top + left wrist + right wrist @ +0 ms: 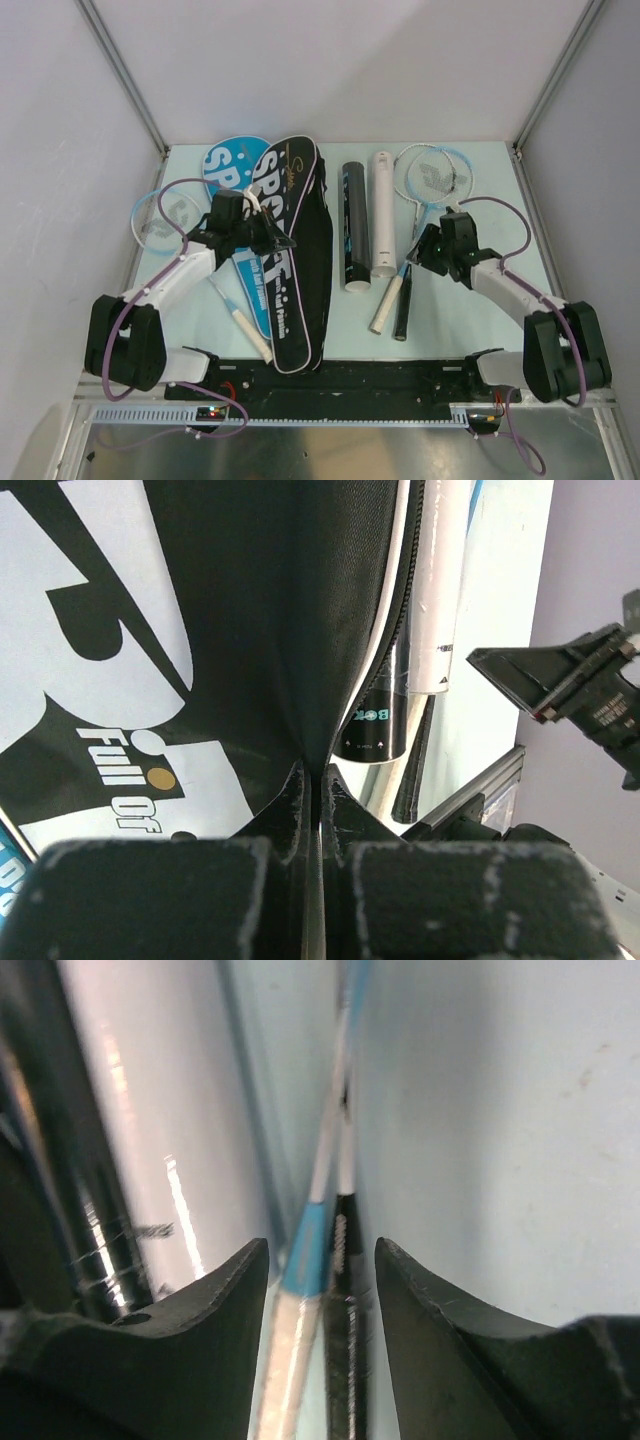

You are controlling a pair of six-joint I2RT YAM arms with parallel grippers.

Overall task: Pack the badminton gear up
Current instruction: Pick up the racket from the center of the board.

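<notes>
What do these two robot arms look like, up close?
The left arm and right arm match: white shell links between chunky black joint housings, with a purple cable looping loosely alongside each. The left gripper and right gripper are black, each with two matte, slightly scuffed fingers tapering to wedge-like tips.

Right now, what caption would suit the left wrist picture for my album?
Left gripper pinches a fold of the black racket cover, black tube and white tube beyond.
</notes>
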